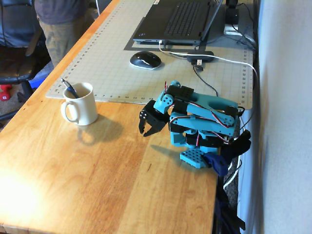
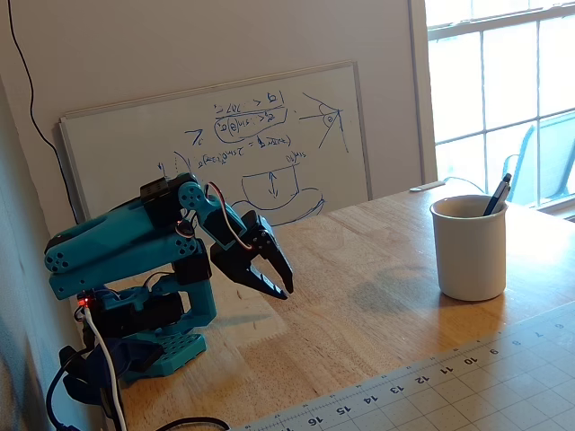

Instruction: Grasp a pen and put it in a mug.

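The cream-white mug (image 1: pixel 81 106) (image 2: pixel 469 250) stands upright on the wooden table with its handle toward the near left in a fixed view. The dark pen (image 1: pixel 69 88) (image 2: pixel 497 194) leans inside it, its top end poking above the rim. My gripper (image 1: pixel 145 131) (image 2: pixel 285 283) hangs shut and empty, pointing down at the wood, well away from the mug and close to the arm's own base (image 1: pixel 197 157). The blue arm is folded back on itself.
A gridded cutting mat (image 1: pixel 112 63) (image 2: pixel 467 386) carries a laptop (image 1: pixel 178 19) and a mouse (image 1: pixel 145 60). Cables run along the table's right edge (image 1: pixel 229 63). A whiteboard (image 2: pixel 225 135) leans on the wall behind the arm. A person (image 1: pixel 61 24) stands at the far left corner.
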Controlling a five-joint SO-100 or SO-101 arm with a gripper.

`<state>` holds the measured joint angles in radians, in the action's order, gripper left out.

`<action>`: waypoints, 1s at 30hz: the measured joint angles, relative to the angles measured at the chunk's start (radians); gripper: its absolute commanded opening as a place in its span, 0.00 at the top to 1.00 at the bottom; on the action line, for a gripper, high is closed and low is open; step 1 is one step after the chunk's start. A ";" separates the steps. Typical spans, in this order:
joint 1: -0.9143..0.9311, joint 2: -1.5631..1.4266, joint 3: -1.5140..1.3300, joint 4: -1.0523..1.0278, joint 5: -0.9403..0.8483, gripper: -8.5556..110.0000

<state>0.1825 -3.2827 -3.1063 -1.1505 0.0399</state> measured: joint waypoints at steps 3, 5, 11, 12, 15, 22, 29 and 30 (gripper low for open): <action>0.000 -0.014 -0.003 -0.011 0.000 0.91; 0.000 -0.020 -0.003 -0.011 0.000 0.91; 0.000 -0.020 -0.003 -0.011 0.000 0.91; 0.000 -0.020 -0.003 -0.011 0.000 0.91; 0.000 -0.020 -0.003 -0.011 0.000 0.91; 0.000 -0.020 -0.003 -0.011 0.000 0.91; 0.000 -0.020 -0.003 -0.011 0.000 0.91; 0.000 -0.020 -0.003 -0.011 0.000 0.91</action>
<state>0.1825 -3.3027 -3.1094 -1.1612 0.0399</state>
